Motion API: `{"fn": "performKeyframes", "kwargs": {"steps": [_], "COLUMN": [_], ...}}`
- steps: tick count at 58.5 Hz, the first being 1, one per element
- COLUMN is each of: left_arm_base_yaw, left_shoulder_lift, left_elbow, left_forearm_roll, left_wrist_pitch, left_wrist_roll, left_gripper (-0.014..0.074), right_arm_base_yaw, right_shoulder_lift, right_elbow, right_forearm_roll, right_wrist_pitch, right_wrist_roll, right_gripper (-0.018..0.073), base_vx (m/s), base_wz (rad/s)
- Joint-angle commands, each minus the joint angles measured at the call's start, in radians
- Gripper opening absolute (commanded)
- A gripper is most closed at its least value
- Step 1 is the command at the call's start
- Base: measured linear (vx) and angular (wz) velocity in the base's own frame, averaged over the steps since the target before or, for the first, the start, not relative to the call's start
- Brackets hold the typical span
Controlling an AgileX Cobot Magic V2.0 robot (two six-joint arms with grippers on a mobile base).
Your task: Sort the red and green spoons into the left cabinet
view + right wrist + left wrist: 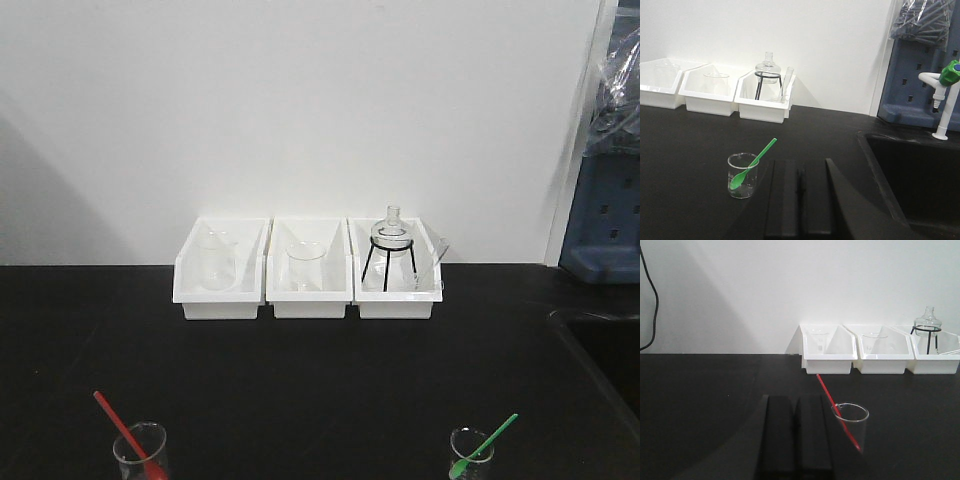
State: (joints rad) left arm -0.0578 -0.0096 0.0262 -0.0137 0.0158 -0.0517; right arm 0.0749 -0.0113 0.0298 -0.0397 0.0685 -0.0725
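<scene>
A black lab bench [300, 370] runs to a white wall, with three white bins [310, 298] in a row at the far edge. Near left, the red spoon [837, 411] leans in a small glass beaker [863, 426]. Near right, the green spoon [756, 161] leans in another beaker [735, 176]. The left gripper [796, 440] and right gripper [800, 200] each sit beside their beaker, fingers closed together and holding nothing.

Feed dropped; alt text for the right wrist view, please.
A green spoon leans in a glass beaker on the black counter, just left of the shut right gripper. Three white bins line the back wall; a sink lies right.
</scene>
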Motion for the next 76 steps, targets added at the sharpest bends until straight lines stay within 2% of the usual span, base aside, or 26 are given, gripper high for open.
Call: {"fn": "performKeyframes", "kwargs": {"steps": [1,38,58,67,76], "left_arm_base_yaw": [0.003,0.003,0.003,0.003,0.003], "left_shoulder_lift": [-0.007,-0.007,-0.007,-0.007,-0.007], "left_elbow": [-0.002,-0.002,-0.004,-0.021,-0.059], "left_forearm_roll": [-0.006,-0.006,-0.006,-0.006,-0.006], "left_wrist_pitch": [-0.089,-0.09,-0.157,-0.21,-0.211], "left_wrist_roll": [-0.006,-0.008,-0.008,-0.013,-0.013], "left_gripper": [-0.0006,-0.0006,-0.0006,-0.0006,-0.0006], "right_arm_base_yaw": [-0.004,-0.004,-0.004,-0.004,-0.004], "right_shoulder_lift": [-0.012,-0.012,-0.012,-0.012,-0.012], "right_elbow": [0.01,0.01,0.01,0.009,0.008], "right_forearm_roll": [-0.003,-0.003,-0.003,-0.003,0.052], "right_wrist_pitch": [-0.079,-0.079,-0.081,-0.151,-0.336], "right_wrist_roll": [-0.009,-0.009,-0.009,-0.009,0.048], "right_gripper": [-0.0006,-0.0006,-0.0006,-0.0006,-0.0006], "base_vx": [0.0,0.0,0.0,0.0,0.0], "base_wz": [0.0,0.0,0.0,0.0,0.0]}}
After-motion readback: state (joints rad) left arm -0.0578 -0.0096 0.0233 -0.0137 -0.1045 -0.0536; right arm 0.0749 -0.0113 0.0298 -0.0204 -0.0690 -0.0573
